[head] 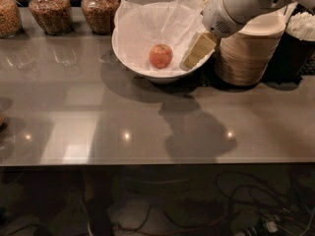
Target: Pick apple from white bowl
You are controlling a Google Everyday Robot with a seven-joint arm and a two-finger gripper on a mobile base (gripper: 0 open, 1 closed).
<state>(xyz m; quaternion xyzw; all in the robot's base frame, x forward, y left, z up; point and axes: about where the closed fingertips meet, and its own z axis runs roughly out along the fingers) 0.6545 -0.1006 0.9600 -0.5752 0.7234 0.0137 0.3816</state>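
Observation:
The reddish-orange apple (161, 56) lies in the large white bowl (129, 58), which is lined with crinkled white paper and stands at the back of the grey counter. My gripper (196, 52) hangs from the white arm at the upper right. Its cream-coloured tip is over the bowl's right rim, a short way to the right of the apple and apart from it.
A tall stack of beige paper bowls (246, 53) stands right of the white bowl, partly behind my arm. Glass jars of grains (47, 6) line the back left. A dark container (298, 43) is at the far right. The counter's front edge (157, 162) runs across the view.

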